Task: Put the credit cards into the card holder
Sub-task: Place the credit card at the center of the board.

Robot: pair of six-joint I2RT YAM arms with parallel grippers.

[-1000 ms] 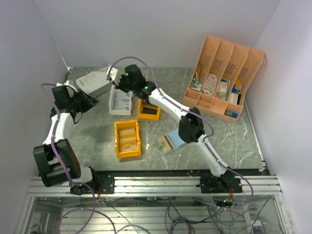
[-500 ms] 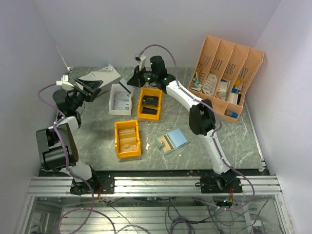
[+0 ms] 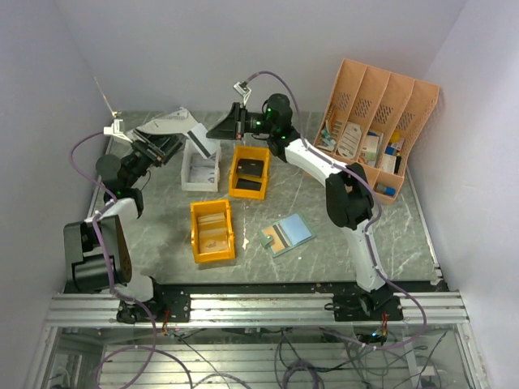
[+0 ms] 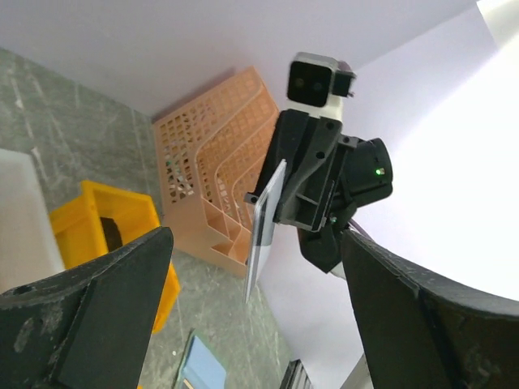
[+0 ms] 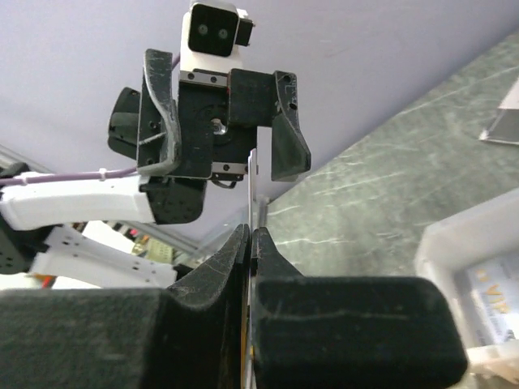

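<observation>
Pale lilac walls close in a grey-green marbled table [image 3: 381, 235]. On it the card holder [image 3: 286, 234] lies unfolded, its light blue inside and its dark and tan pocket strips facing up, with nothing touching it.

Just to the left of the card holder stands a yellow bin [image 3: 212, 231] with tan cards in it. Beyond the card holder is a second yellow bin [image 3: 248, 172] with a black block [image 3: 250, 168] inside, and a white tray [image 3: 199, 166] stands farther to the left of that. The peach desk organiser [image 3: 371, 130] stands beyond the card holder and to the right.

Both arms reach well beyond the card holder and to its left, raised off the table and facing each other. The right gripper [image 5: 250, 239] has its jaws pressed together on a thin white card [image 4: 263, 215], held on edge and sticking out towards the other arm. The left gripper [image 5: 227, 121] has its fingers spread wide and grips nothing. The card's free edge points into the gap between those fingers. Whether it touches them cannot be told.
</observation>
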